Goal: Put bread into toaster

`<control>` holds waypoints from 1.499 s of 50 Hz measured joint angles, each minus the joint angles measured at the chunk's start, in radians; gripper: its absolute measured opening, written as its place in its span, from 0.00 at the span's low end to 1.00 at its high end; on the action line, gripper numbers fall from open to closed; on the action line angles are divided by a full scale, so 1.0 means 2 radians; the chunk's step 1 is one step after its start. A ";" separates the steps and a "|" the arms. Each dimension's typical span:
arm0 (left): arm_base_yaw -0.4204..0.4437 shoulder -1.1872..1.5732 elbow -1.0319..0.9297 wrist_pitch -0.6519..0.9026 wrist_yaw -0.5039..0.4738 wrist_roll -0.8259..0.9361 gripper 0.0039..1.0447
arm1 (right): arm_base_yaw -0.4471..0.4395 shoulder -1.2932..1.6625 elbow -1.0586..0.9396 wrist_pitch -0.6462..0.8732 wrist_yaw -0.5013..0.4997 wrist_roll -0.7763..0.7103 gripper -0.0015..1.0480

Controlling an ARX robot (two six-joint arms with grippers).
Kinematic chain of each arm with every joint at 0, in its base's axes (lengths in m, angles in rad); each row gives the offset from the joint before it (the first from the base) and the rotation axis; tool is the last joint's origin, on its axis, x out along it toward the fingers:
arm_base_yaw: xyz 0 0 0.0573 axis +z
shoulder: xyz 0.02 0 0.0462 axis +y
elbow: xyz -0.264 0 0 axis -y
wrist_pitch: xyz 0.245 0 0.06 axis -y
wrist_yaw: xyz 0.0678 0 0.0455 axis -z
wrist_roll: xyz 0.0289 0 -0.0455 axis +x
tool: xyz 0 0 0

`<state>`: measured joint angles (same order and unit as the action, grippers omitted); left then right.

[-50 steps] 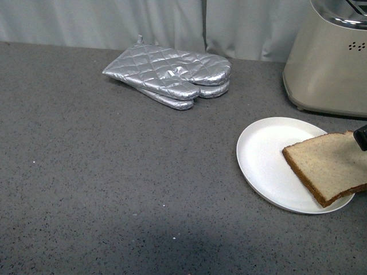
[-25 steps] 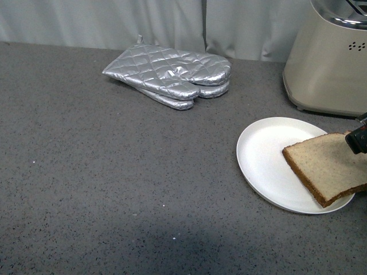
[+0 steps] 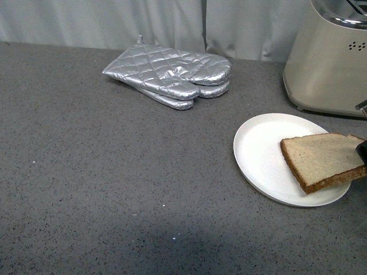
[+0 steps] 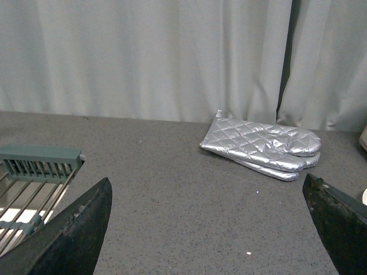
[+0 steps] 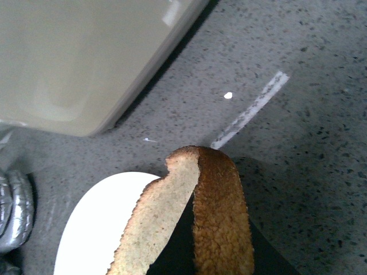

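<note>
Bread (image 3: 321,161) lower right of front view, right side lifted, left end on or just over plate (image 3: 258,154). Right claw (image 3: 362,151) at right frame edge, pinching bread by its crust; wrist view shows dark finger against slice. Left claw (image 4: 206,189) spread wide, holding nothing. Toaster (image 3: 330,57) upper right, just behind plate. We'd grip firmly, lift clear of plate, turn slice upright, line it over slot before lowering; slots barely in view. No brand or writing we can read
</note>
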<state>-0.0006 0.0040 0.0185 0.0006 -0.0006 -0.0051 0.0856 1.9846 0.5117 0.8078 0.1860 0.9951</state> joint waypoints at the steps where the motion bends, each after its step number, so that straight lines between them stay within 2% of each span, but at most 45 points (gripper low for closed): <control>1: 0.000 0.000 0.000 0.000 0.000 0.000 0.94 | 0.001 -0.005 0.000 -0.002 -0.001 -0.002 0.03; 22: 0.000 0.000 0.000 0.000 0.000 0.000 0.94 | 0.002 -0.148 0.006 -0.073 -0.008 -0.040 0.03; 35: 0.000 0.000 0.000 0.000 0.000 0.000 0.94 | -0.011 -0.292 0.066 -0.170 0.001 -0.059 0.03; 42: 0.000 0.000 0.000 0.000 0.000 0.000 0.94 | -0.025 -0.325 0.125 -0.227 0.064 -0.079 0.03; 55: 0.000 0.000 0.000 0.000 0.000 0.000 0.94 | -0.021 -0.315 0.205 -0.249 0.196 -0.166 0.03; 70: 0.000 0.000 0.000 0.000 0.000 0.000 0.94 | -0.017 -0.254 0.261 -0.248 0.301 -0.230 0.03; 75: 0.000 0.000 0.000 0.000 0.000 0.000 0.94 | -0.017 -0.232 0.276 -0.245 0.321 -0.245 0.03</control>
<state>-0.0010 0.0040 0.0185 0.0006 -0.0006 -0.0051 0.0509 1.5200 1.0637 0.3180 0.8288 0.5049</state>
